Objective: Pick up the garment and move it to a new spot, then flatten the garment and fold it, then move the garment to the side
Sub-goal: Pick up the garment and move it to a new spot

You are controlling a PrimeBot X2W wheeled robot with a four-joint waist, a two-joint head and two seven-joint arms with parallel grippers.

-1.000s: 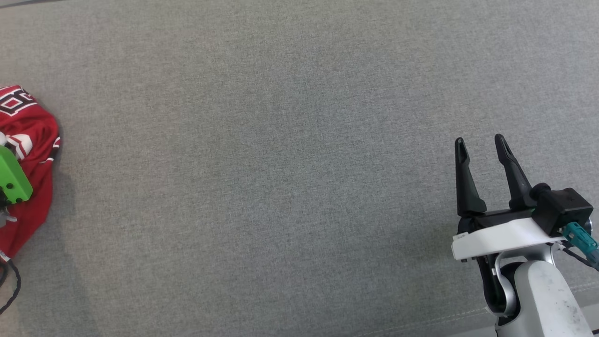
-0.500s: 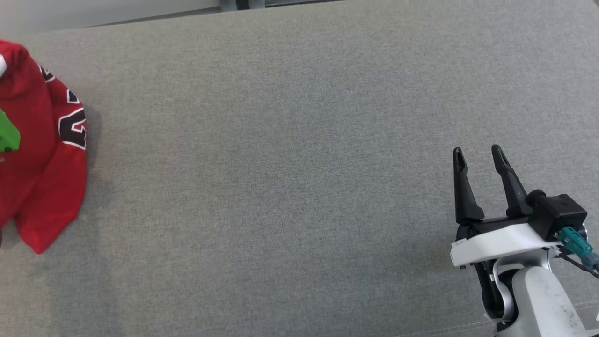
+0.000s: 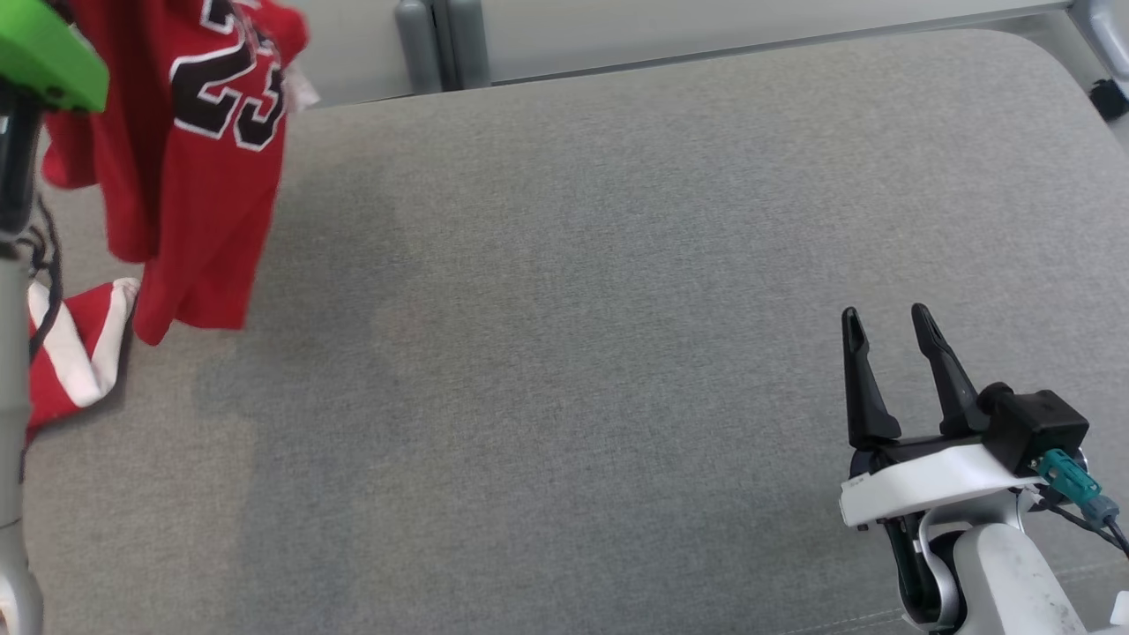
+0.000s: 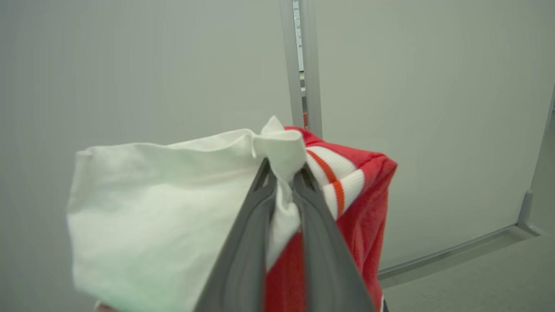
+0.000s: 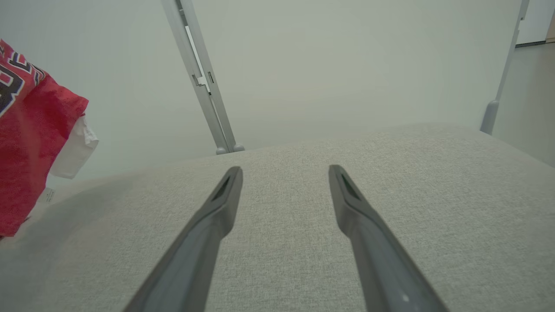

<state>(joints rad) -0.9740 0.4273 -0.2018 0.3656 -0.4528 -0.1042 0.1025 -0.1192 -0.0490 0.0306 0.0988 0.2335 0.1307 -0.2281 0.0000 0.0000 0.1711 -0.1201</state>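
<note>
The garment (image 3: 185, 168) is a red jersey with a black "23" and white trim. It hangs at the upper left of the head view, and its striped lower end (image 3: 75, 353) rests on the grey cushion. In the left wrist view my left gripper (image 4: 284, 167) is shut on a bunched fold of its white and red fabric (image 4: 173, 208). The green housing (image 3: 44, 57) of that wrist shows above the garment. My right gripper (image 3: 886, 316) stands open over the cushion at the lower right, far from the garment, with nothing between its fingers (image 5: 225, 195). The garment (image 5: 30, 151) hangs at the left of the right wrist view.
The wide grey fabric cushion (image 3: 573, 309) spreads across the middle and right. Its far edge meets pale wall panels joined by a grey post (image 3: 432, 44). The cushion's far right corner (image 3: 1050, 62) is rounded. A black cable (image 3: 40, 265) runs along my left arm.
The head camera has tilted up, bringing the cushion's far edge and the wall into view. My left gripper has lifted the garment, which now hangs. The right gripper stays open.
</note>
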